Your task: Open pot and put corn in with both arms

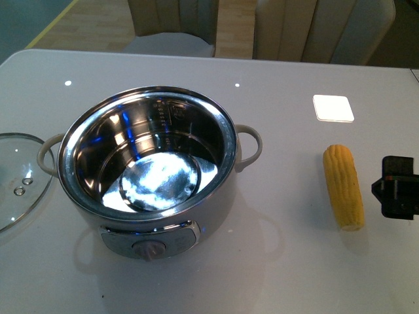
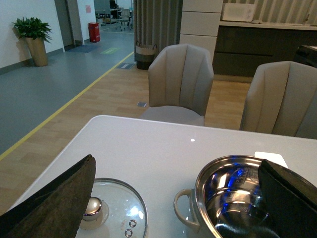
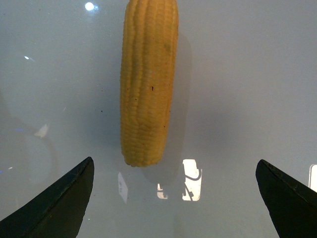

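Observation:
The pot (image 1: 213, 212) stands uncovered at the middle of the table, its steel bowl holding nothing and its knob facing me. The glass lid (image 1: 16, 180) lies flat on the table to the pot's left. The corn (image 1: 344, 186) lies on the table right of the pot, pointing away from me. My right gripper (image 1: 393, 188) is just right of the cob. In the right wrist view it (image 3: 174, 162) is open above the table, the corn's (image 3: 148, 79) near end ahead of its jaws. My left gripper (image 2: 176, 163) is open, raised and pointing level, short of the lid (image 2: 111, 208) and pot (image 2: 200, 183).
A white square pad (image 1: 332, 108) lies on the table behind the corn. Two beige chairs (image 1: 173, 23) (image 1: 321, 26) stand at the table's far edge. The white table (image 1: 281, 261) extends in front of the pot and the corn.

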### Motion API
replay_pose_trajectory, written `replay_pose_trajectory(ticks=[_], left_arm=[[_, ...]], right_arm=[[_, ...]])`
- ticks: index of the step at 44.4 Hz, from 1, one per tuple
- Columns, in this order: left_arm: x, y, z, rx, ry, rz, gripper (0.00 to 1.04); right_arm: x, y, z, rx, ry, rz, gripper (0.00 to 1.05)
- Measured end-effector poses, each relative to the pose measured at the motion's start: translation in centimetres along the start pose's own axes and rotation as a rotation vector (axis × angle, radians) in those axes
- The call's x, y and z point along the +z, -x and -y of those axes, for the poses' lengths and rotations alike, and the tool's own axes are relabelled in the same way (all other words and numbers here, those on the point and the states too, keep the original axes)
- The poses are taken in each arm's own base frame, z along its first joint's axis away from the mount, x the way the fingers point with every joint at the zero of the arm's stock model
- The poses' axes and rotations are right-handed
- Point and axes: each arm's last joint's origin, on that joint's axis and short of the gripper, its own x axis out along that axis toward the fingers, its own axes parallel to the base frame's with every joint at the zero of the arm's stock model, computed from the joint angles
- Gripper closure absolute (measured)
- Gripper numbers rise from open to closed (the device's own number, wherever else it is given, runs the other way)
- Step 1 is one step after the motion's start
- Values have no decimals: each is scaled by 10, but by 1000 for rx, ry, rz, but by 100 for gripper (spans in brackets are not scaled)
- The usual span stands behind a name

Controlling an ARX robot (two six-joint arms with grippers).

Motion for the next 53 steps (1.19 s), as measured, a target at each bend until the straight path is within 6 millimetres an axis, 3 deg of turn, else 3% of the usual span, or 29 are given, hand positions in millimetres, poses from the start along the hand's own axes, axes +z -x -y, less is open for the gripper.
replay_pose_trajectory(ticks=[24,53], left_arm=[[0,0,0,0,0,0,7],[0,0,0,0,0,0,7]], right_arm=[[11,-52,-20,67,62,-144,9],[5,-77,-23,145,-24,-296,9]])
